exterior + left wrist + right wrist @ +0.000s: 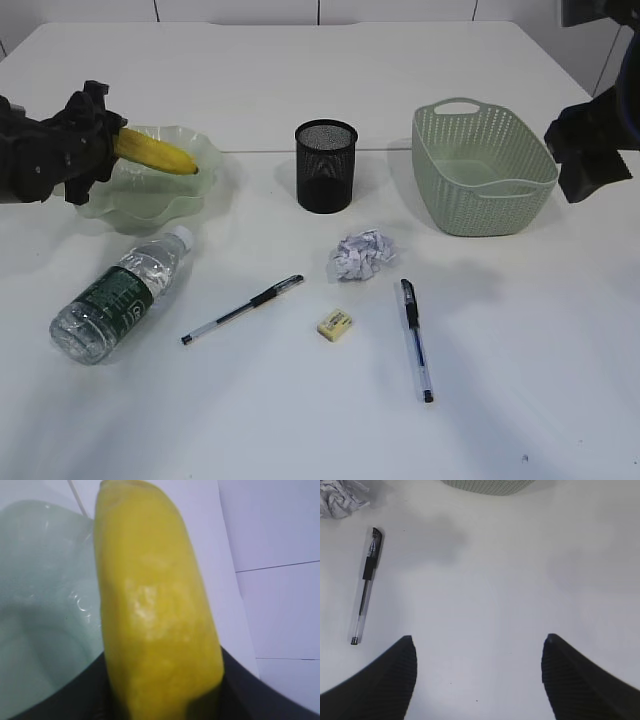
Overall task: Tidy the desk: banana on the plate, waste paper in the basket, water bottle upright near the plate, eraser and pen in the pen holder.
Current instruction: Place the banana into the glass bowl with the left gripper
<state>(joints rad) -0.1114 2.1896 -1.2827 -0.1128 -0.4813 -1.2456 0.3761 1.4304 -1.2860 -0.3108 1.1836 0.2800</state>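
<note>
I am holding the banana [157,153] by its near end in my left gripper [100,140], jaws set around its width, and it is filling most of the left wrist view [157,610]. Its long axis is running left to right in the exterior view, the dark tip pointing right and slightly down, hanging over the plate [140,205]; I cannot tell whether it is touching the dish. My right gripper [477,672] is standing wide with nothing between its fingers [390,680], hovering above bare desk [300,80] to the right of the basket [482,170]. Counting outward, I am seeing one banana, one plate, one water bottle [118,297], one pen holder [326,165], one basket, one waste paper [362,255], one eraser [334,324] and two pens. The pen holder and the basket are both showing nothing inside. The bottle is lying on its side in front of the plate, cap pointing toward it. The left pen [242,309] is lying diagonally beside the eraser; the right pen [416,340] is lying nearly lengthwise below the waste paper.
</note>
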